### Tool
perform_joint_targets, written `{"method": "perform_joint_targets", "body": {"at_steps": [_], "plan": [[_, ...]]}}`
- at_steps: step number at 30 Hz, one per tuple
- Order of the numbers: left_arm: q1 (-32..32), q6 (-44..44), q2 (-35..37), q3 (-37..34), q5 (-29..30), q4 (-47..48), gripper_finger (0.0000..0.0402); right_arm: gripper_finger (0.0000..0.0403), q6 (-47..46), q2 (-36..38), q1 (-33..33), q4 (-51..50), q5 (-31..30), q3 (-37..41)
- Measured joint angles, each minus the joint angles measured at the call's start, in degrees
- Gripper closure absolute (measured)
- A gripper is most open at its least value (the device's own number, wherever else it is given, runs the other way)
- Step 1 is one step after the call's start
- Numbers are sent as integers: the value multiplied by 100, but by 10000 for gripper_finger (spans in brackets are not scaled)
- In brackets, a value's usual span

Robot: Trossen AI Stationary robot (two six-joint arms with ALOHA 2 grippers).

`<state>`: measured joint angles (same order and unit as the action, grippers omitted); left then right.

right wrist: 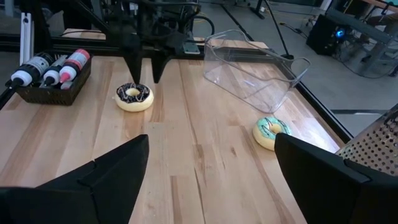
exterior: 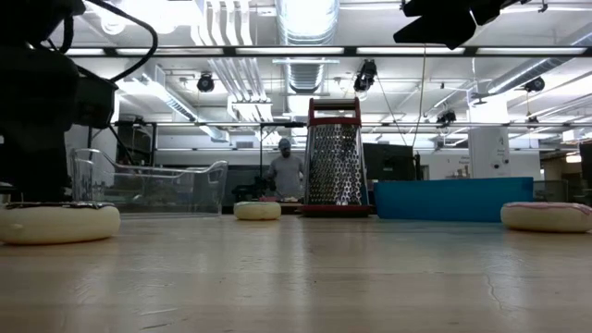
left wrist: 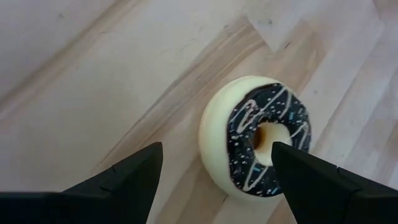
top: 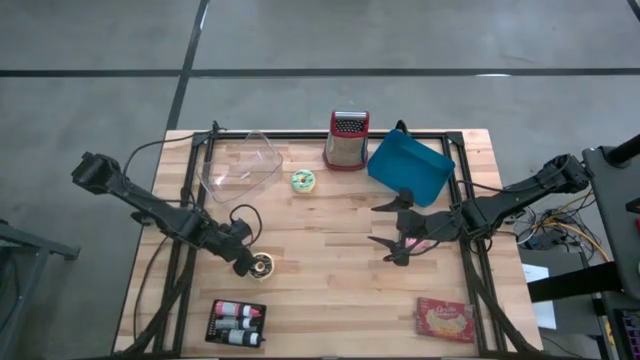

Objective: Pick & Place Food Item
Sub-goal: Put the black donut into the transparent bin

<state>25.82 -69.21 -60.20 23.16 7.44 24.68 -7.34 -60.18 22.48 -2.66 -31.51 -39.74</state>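
Note:
A white donut with dark chocolate icing [top: 263,265] lies flat on the wooden table, near the front left. It also shows in the left wrist view [left wrist: 255,137] and the right wrist view [right wrist: 134,98]. My left gripper [top: 249,261] is open just above it, fingers pointing down with the donut still below them [left wrist: 214,158]. A green-iced donut [top: 303,180] lies farther back. A pink donut [top: 421,243] lies partly under the right arm. My right gripper [top: 386,228] is open and empty at the middle right.
A clear plastic bin [top: 240,165], a metal grater [top: 347,140] and a blue tray [top: 410,168] stand along the far edge. A black rack of bottles [top: 237,322] and a red packet [top: 445,320] lie near the front edge. A person stands far behind the table [exterior: 286,171].

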Motion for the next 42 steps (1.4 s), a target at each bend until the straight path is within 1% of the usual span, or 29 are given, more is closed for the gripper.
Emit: {"method": "perform_joint_targets", "body": {"at_steps": [9, 18, 26, 34, 37, 42], "plan": [[0, 105, -38, 0, 0, -132, 97, 54, -8, 0, 0, -1, -1, 0], [-34, 214, -530, 7, -167, -406, 97, 62, 1, 0, -4, 0, 0, -1], [-201, 161, -832, 23, -331, -497, 97, 53, 1, 0, -4, 0, 0, -1], [-256, 207, -896, 28, -387, -545, 97, 61, -6, 0, -2, 0, -2, -1], [-256, 207, -902, 28, -382, -581, 109, 64, -1, 0, -2, 0, -1, -1], [-258, 210, -912, 35, -363, -583, 150, 62, 0, 0, 2, -2, 0, -1]]}}
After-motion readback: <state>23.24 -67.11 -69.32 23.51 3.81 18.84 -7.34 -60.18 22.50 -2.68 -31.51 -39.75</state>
